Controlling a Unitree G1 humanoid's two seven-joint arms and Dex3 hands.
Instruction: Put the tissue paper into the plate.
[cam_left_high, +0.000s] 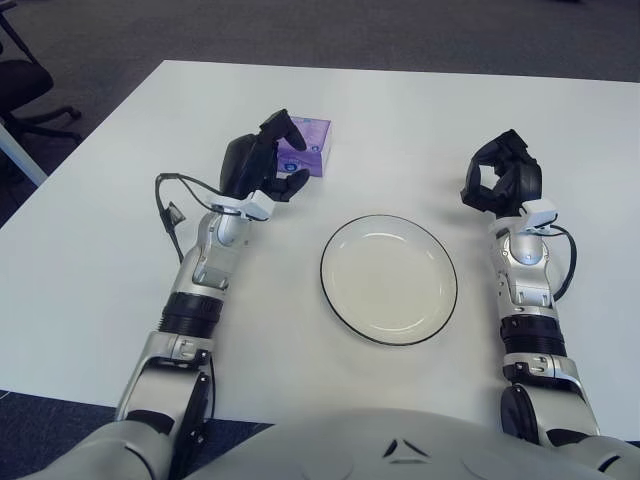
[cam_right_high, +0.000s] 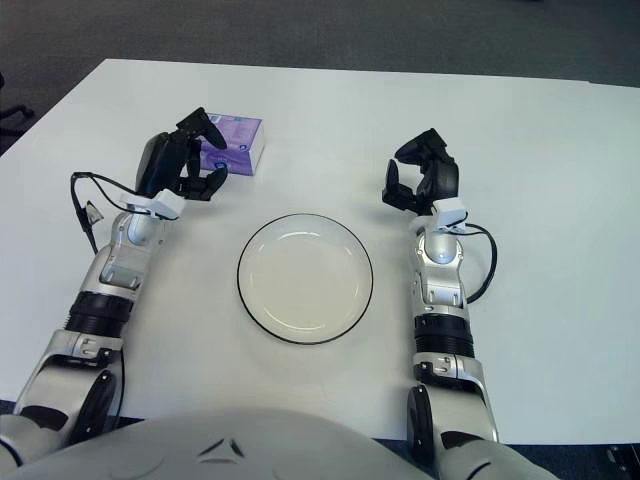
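No text can be read; print on the purple tissue pack (cam_left_high: 305, 146) is illegible.

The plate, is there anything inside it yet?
Nothing: the plate shows bare and white inside its dark rim. The purple tissue pack lies on the table behind the left hand, whose fingers cover part of it. The right hand shows right of the plate.

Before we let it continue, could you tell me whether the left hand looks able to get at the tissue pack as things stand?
Probably yes. The left hand is already at the tissue pack, fingers spread over its near edge, with nothing between them. The plate lies clear, nearer the robot.
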